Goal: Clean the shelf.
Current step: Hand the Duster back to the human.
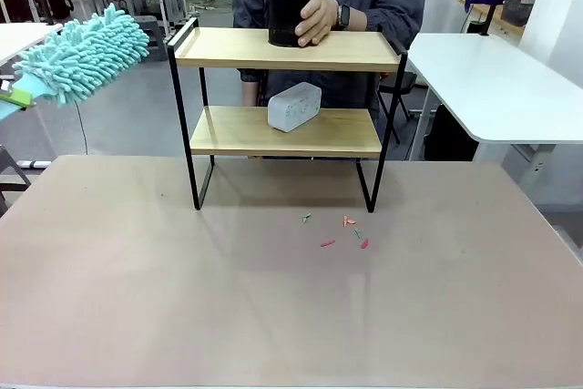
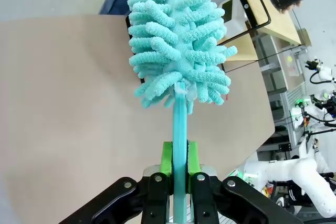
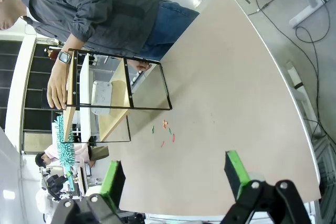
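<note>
The shelf (image 1: 282,47) stands at the far middle of the table, two light wooden boards in a thin black frame. A person's hand (image 1: 321,20) holds a black cylinder (image 1: 288,13) on the top board. A white box (image 1: 293,106) lies on the lower board. My left gripper (image 2: 179,158) is shut on the handle of a teal fluffy duster (image 2: 176,35). The duster (image 1: 82,52) hangs in the air left of the shelf's top board, apart from it. My right gripper (image 3: 173,174) is open with nothing between its fingers, high above the table and far from the shelf (image 3: 119,116).
Small red and green scraps (image 1: 344,230) lie on the brown table (image 1: 182,298) just in front of the shelf's legs. A white table (image 1: 492,79) stands at the right, another at the far left. The person stands right behind the shelf.
</note>
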Robot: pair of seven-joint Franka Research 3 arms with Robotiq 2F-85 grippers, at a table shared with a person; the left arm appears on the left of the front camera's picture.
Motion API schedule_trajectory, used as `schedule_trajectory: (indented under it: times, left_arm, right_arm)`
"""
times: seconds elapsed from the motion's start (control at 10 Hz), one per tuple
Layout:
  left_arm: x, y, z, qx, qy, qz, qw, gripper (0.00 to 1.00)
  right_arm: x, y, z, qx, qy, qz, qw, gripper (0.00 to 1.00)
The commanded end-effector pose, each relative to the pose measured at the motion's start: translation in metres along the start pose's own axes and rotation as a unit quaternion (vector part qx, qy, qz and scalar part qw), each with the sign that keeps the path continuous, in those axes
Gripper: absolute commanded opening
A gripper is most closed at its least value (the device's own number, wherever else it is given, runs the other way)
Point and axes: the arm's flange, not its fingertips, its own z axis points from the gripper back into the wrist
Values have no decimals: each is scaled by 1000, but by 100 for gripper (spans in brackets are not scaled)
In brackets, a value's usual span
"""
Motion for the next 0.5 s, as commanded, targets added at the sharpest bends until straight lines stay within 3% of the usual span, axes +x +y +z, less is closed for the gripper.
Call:
schedule_trajectory:
  times: [0.0,0.4]
  left_arm:
    - [-1,-3,0,6,2,0,1000,12]
    - [0,1,-1,0,1,1,1000,12]
  right_arm:
    - [0,1,-1,14,-5,10,1000,100]
    - [0,0,0,0,0,0,1000,100]
